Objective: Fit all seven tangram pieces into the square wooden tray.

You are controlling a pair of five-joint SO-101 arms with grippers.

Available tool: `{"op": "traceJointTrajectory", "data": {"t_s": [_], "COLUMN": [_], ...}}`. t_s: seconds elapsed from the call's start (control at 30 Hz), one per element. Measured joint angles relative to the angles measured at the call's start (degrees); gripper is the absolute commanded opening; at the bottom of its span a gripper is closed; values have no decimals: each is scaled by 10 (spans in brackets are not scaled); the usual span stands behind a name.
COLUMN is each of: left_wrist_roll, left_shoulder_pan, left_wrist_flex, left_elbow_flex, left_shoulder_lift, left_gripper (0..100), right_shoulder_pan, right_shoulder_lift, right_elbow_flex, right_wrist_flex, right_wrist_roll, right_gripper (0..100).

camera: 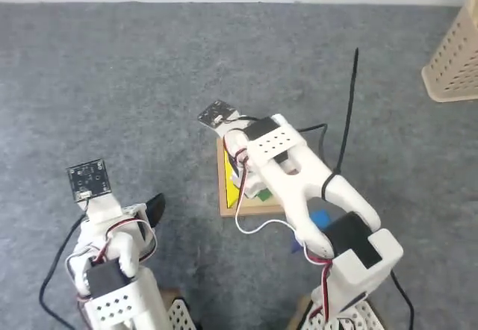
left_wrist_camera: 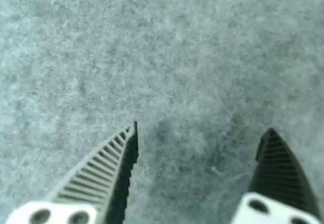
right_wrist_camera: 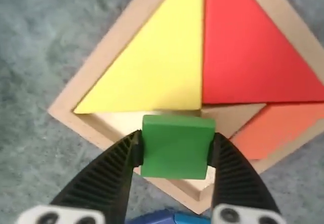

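Observation:
The square wooden tray (right_wrist_camera: 66, 110) lies on grey carpet and holds a large yellow triangle (right_wrist_camera: 152, 72), a large red triangle (right_wrist_camera: 248, 51) and an orange piece (right_wrist_camera: 276, 127). My right gripper (right_wrist_camera: 175, 137) is shut on a green square piece (right_wrist_camera: 175, 153), held just above the bare wooden slot beside the yellow triangle. In the high view the right gripper (camera: 250, 188) hangs over the tray (camera: 224, 209), covering most of it. A blue piece (camera: 320, 218) lies under the right arm, off the tray. My left gripper (left_wrist_camera: 200, 153) is open over bare carpet, at the lower left (camera: 149, 212).
A beige slotted basket (camera: 455, 54) stands at the far right edge. A black cable (camera: 349, 106) runs across the carpet behind the right arm. Grey carpet stretches to the left of and behind the tray.

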Motion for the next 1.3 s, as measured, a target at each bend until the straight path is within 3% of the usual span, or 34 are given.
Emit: {"op": "traceJointTrajectory", "data": {"t_s": [0.37,0.53,0.73,1.07,1.3], "left_wrist_roll": [0,0,0,0,0], "left_shoulder_pan": [0,0,0,0,0], "left_wrist_flex": [0,0,0,0,0], "left_elbow_flex": [0,0,0,0,0], "left_shoulder_lift": [0,0,0,0,0], "left_gripper": [354,354,354,354,354], "right_shoulder_pan": [-17,-17,-17,-3,-1], "right_shoulder_lift": [0,0,0,-11,-49], "right_elbow_flex": [0,0,0,0,59], "right_wrist_flex": [5,5,5,17,-55], "right_wrist_roll": [1,1,1,1,1], "right_gripper": [180,269,257,44,30]}}
